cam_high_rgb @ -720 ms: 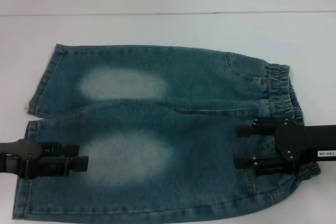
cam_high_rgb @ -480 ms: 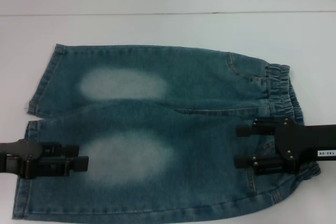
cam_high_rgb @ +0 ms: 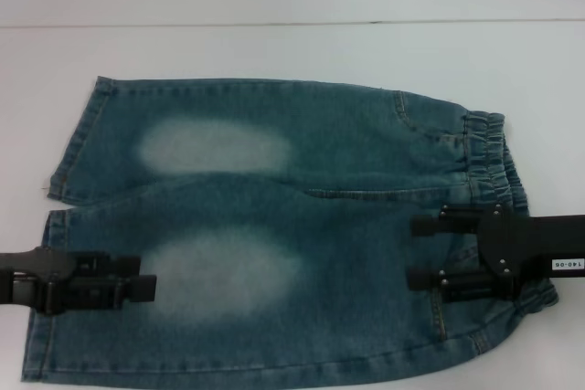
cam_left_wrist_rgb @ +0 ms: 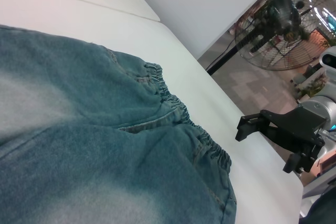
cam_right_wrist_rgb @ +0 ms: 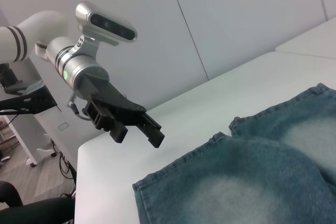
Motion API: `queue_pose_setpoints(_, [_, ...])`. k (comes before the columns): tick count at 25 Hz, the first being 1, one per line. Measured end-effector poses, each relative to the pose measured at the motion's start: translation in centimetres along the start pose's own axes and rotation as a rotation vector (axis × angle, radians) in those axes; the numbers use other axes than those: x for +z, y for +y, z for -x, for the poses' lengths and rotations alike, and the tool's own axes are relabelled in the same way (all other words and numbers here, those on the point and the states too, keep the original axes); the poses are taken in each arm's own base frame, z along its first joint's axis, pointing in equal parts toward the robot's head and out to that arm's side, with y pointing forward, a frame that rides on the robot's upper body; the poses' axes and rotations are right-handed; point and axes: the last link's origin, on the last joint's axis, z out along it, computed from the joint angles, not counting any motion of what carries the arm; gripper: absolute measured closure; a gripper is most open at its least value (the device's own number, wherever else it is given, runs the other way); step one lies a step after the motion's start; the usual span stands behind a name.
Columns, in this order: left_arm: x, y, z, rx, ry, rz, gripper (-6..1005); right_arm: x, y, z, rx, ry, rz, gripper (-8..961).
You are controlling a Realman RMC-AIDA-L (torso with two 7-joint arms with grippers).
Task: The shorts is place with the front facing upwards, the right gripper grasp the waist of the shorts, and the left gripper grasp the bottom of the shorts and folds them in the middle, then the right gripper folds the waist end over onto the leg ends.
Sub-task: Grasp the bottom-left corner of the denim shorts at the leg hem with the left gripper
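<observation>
While both grippers hang above the cloth with nothing held, the grasp is judged not yet made, and the risks lie in the descent.

Item: blue denim shorts with two pale faded patches (cam_high_rgb: 274, 244), spread flat, front up, on a white table (cam_high_rgb: 274, 47). The gathered elastic waist of the shorts (cam_high_rgb: 494, 166) lies to the robot's right; the bottom of the shorts (cam_high_rgb: 69, 148), two straight-stitched hems, lies to its left.

Item: the right gripper (cam_high_rgb: 413, 252), black, two-fingered, white digit label on its arm. It stands over the near half of the waist band, fingers parted wide, empty. The left wrist view shows it clear above the table edge, not touching denim.

Item: the left gripper (cam_high_rgb: 144, 278), black with a silver green-lit wrist. It is placed over the near leg, just inside the hem; its fingers stand well apart and hold nothing. The right wrist view shows it raised above the cloth.

Hazards, as judgement:
- The left fingertips point inward past the hem, so they may pinch the leg panel rather than the edge, leaving the fold crooked.
- Either gripper may catch only the top layer, so the shorts would open instead of folding.
- Uneven lift between the two ends would drag the shorts across the table and skew the middle fold.
</observation>
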Motion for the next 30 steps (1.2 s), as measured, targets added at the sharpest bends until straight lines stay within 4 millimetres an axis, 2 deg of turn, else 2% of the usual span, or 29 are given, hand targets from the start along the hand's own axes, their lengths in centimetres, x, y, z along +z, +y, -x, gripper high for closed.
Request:
queue_pose_setpoints(6, [-1.2,-0.3,-0.4,-0.101,-0.016,-0.028,264,-0.4,-0.2,0.2,0.003,-0.008,-0.015,92])
queue_pose_setpoints(13, [-4.4,-1.4,-0.6,-0.368,-0.048,-0.142,264,-0.9,-0.5,0.4,-0.002,-0.029,-0.038,92])
queue_pose_setpoints(18, [-5.8,-1.8,0.1,-0.526,-0.061,-0.203,263,-1.1,-0.5,0.5,-0.012,-0.036,-0.048,91])
queue_pose_setpoints(24, [-6.7,-2.1,1.9,-0.633,-0.124,-0.259,263,-1.1,-0.9,0.6,-0.031,-0.050,-0.074,91])
queue_pose_setpoints(30, [-6.6,-2.4,2.6,-0.655,-0.139,-0.288,264,-1.0,-1.3,1.0,-0.050,-0.051,-0.085,92])
